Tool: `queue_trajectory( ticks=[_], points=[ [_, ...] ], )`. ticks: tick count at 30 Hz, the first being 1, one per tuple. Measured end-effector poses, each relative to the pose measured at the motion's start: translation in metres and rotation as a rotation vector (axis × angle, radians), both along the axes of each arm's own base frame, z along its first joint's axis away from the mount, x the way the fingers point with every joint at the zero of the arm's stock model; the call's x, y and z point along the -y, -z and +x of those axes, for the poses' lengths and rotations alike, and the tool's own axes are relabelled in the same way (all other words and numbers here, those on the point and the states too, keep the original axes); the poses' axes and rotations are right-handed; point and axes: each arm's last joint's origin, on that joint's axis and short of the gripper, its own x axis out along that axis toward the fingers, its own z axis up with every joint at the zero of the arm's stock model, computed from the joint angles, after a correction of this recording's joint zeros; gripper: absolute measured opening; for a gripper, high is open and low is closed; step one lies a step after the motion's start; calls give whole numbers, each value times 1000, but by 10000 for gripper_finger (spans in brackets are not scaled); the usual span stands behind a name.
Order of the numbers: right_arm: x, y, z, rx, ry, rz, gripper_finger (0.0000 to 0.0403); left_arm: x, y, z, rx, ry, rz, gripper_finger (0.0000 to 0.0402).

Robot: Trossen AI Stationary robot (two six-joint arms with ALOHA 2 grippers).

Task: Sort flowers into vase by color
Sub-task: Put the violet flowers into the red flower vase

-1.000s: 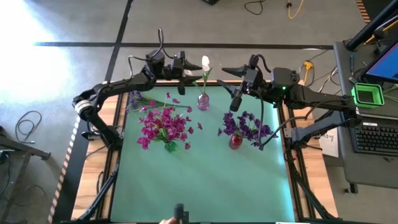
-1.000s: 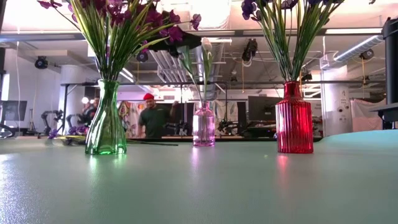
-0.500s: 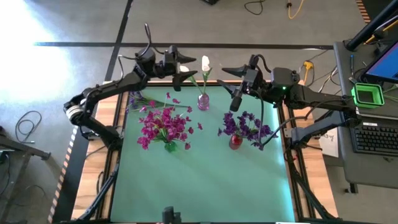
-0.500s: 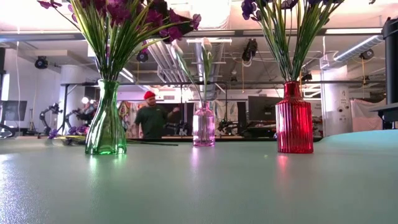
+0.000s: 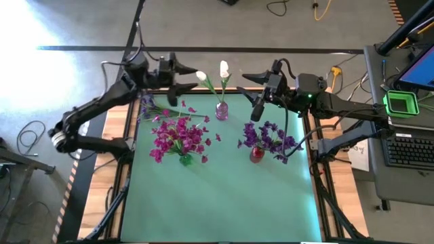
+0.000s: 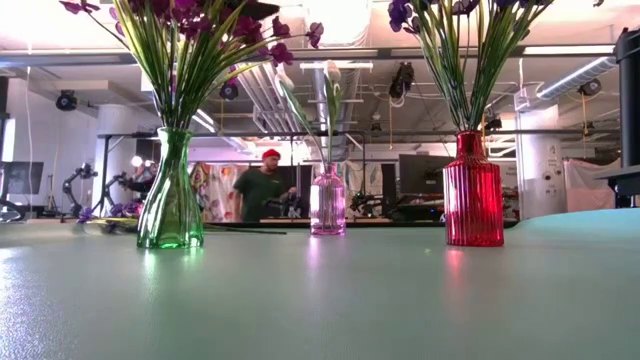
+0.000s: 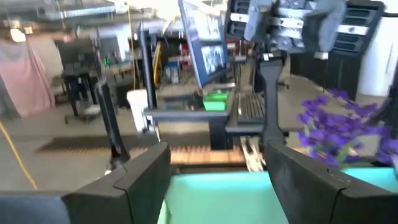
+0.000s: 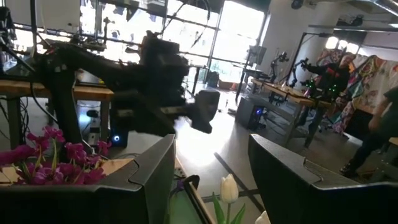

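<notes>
The pink vase [image 5: 222,110] [image 6: 327,200] stands near the table's far edge and holds two white flowers. One [image 5: 224,68] is upright; the other [image 5: 201,76] leans toward the left. Magenta flowers fill the green vase [image 5: 182,157] [image 6: 170,195]. Purple flowers fill the red vase [image 5: 256,154] [image 6: 472,190]. My left gripper [image 5: 184,83] [image 7: 217,168] hovers open, left of the leaning white flower, with nothing between its fingers. My right gripper [image 5: 252,95] [image 8: 211,174] hovers open to the right of the pink vase, also with nothing between its fingers.
A few loose purple flowers [image 5: 152,108] [image 6: 105,215] lie on the table at the far left, behind the green vase. The near half of the green mat [image 5: 217,196] is bare. A person walks in the room beyond the table [image 6: 262,185].
My left gripper has drawn back from the pink vase toward the table's left edge and risen. The white flower it was at now stands free, leaning left in the pink vase. My right arm has kept still.
</notes>
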Motion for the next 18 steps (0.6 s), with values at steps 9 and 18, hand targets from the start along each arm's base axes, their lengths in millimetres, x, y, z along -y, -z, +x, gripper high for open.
queue_trajectory(
  ticks=[9, 18],
  points=[
    [0, 0, 0, 10, -1, 18, 194, 33, -8, -57, -194, -377, -21, 247],
    [2, -6, -1, 68, 74, 89, 194, 44, 13, -78, -440, -531, -155, 247]
  ],
)
